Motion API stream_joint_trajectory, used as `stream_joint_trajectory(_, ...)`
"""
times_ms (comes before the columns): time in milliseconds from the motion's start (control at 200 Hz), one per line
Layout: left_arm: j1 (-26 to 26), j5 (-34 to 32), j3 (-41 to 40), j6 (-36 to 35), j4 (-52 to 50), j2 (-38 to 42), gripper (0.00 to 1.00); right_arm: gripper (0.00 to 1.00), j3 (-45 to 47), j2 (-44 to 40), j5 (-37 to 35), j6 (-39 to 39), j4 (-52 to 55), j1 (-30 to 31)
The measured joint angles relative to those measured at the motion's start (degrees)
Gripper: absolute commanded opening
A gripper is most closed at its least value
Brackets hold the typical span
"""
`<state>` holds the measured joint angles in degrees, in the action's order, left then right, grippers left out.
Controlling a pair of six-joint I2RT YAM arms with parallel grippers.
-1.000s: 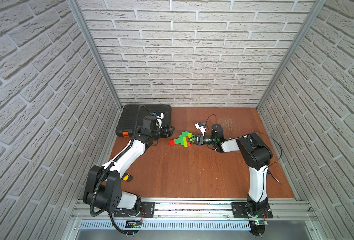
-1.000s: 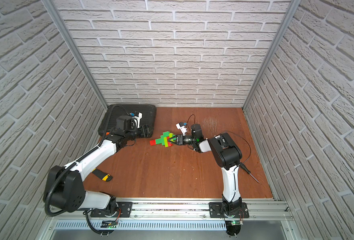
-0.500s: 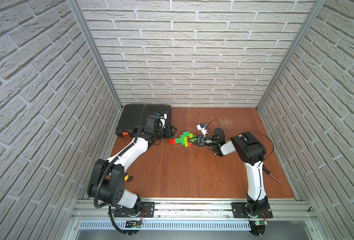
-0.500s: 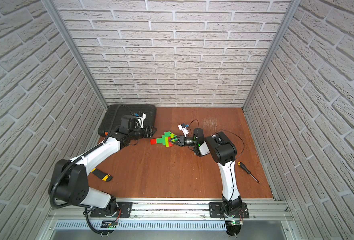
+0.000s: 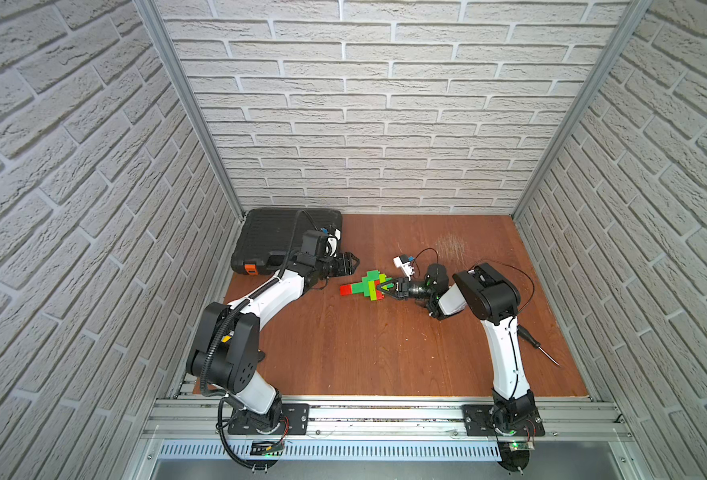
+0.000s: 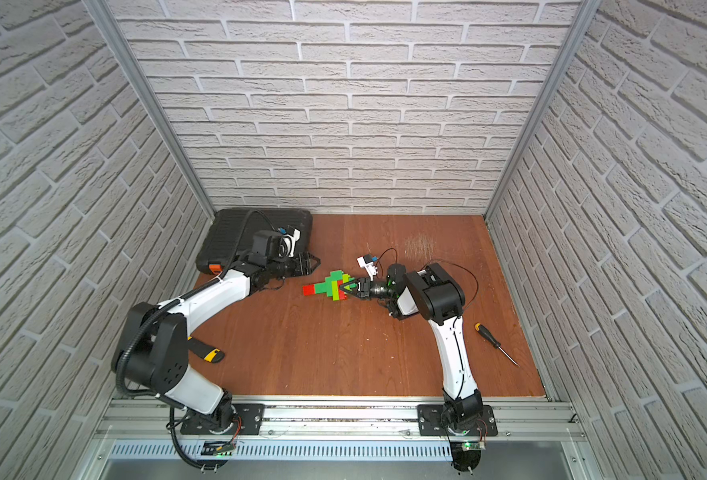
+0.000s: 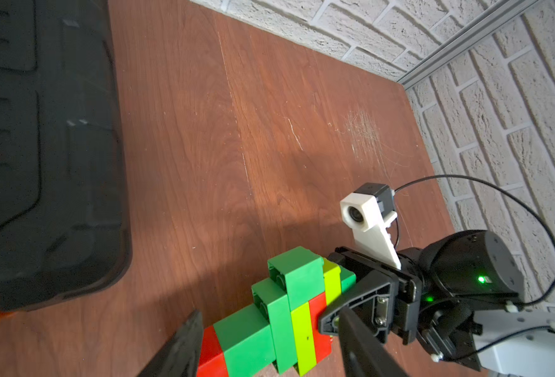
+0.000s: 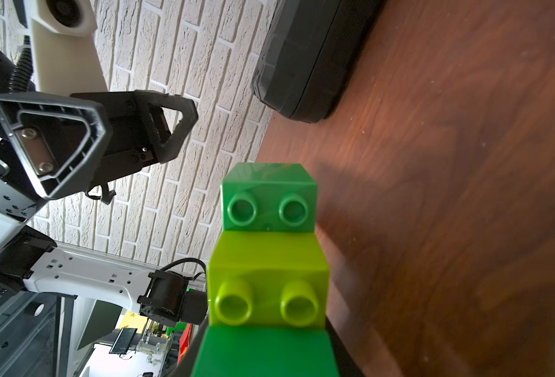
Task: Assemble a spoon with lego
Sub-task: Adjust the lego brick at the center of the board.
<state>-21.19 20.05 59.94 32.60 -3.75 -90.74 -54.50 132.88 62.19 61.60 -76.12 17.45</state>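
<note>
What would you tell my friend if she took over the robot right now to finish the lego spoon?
Left gripper: open, empty, beside the black toolcase, apart from the spoon.
Right gripper: shut on the spoon's wide head, stem pointing toward the left gripper.
Done: every brick in view is joined into the spoon.
Left: probably only to set it on the table and let go; whether it touches the table now is unclear.

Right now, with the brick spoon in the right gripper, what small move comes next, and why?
Probably the right gripper should set the spoon on the table and open: it grips the wide head, the figure looks complete, and the left gripper stands open, apart from it.
</note>
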Motion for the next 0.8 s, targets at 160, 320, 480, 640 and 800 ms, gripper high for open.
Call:
stream_joint_trajectory(160,-0.15,0.42,0.0,0.48,0.94,-0.9,0.65,0.18,-0.2,0.74,0.9,0.61,-1.95,-0.07)
stream_joint_trajectory(320,-0.26,0.66,0.0,0.52,1.22,-1.44,0.66,0.51,-0.2,0.79,1.07,0.92,-2.16,-0.07)
stream_joint_trajectory(480,-0.26,0.79,0.0,0.52,1.44,-1.79,0.68,0.97,-0.68,0.0,1.9,1.53,-4.09,-0.11)
stream_joint_trajectory(640,0.04,1.29,0.0,0.57,2.05,-2.54,0.76,1.0,-1.05,-1.73,1.77,-1.7,-0.42,-0.48)
stream_joint_trajectory(800,0.7,2.93,0.0,1.07,2.99,-4.2,0.98,1.0,-1.05,-6.56,-0.22,-11.13,15.52,-1.81)
